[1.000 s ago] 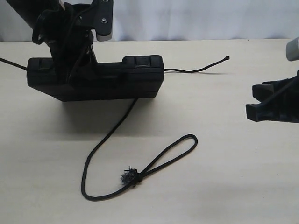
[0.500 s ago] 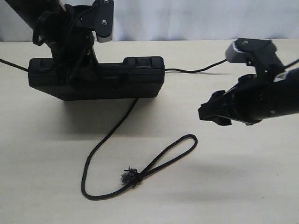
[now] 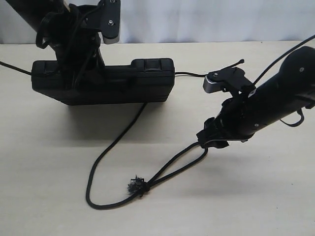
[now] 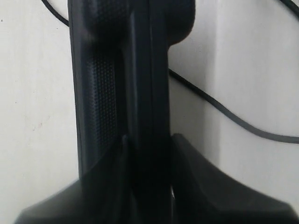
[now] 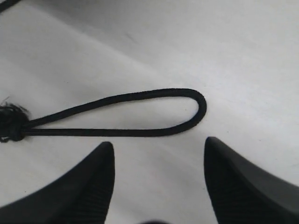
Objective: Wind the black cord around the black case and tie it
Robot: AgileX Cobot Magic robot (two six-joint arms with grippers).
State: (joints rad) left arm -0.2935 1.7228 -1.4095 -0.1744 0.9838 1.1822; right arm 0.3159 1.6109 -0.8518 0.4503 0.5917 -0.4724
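Note:
The black case (image 3: 113, 83) is held up off the table at the back left. My left gripper (image 3: 78, 69) is shut on it from above; in the left wrist view the case's rim (image 4: 117, 70) runs between the left gripper's (image 4: 149, 137) jaws. The black cord (image 3: 129, 125) runs out from under the case to a frayed knot (image 3: 137, 186) and a loop (image 3: 177, 164). Its knotted tip (image 3: 240, 61) lies behind, to the right of the case. My right gripper (image 3: 210, 140) hangs open just above the loop's far end. In the right wrist view the loop (image 5: 198, 100) lies just beyond the open right gripper (image 5: 159, 144), nothing between the fingers.
The pale wooden table (image 3: 49, 206) carries only the cord. A white backdrop (image 3: 197, 19) closes the far edge. A thin black line (image 3: 12, 66) trails off to the left behind the case.
My right arm has swung in from the right edge and come down over the loop's end. The case, the cord and the left arm have stayed put.

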